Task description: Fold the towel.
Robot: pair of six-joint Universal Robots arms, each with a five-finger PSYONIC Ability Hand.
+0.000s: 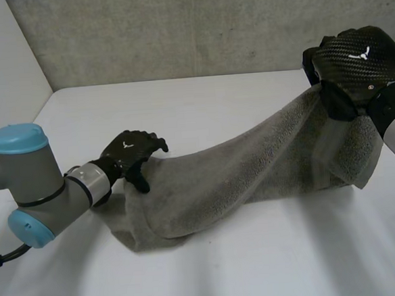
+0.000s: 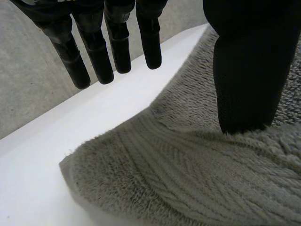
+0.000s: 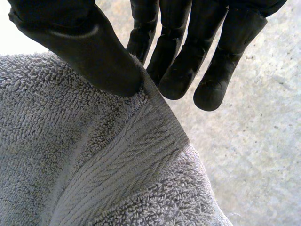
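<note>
Right robot hand [image 1: 357,62]: towel [image 1: 240,175] aslant, leftward-down

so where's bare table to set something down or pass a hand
Bare white table on the near side of the grey terry towel, and a far strip between it and the concrete wall. Crowded along the diagonal from left hand to right hand.

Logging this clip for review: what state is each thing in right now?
towel: stretched, one end raised, the other lying on the table
left hand: open, thumb pressing the towel's lower end
right hand: shut on towel, pinching its raised edge
</note>
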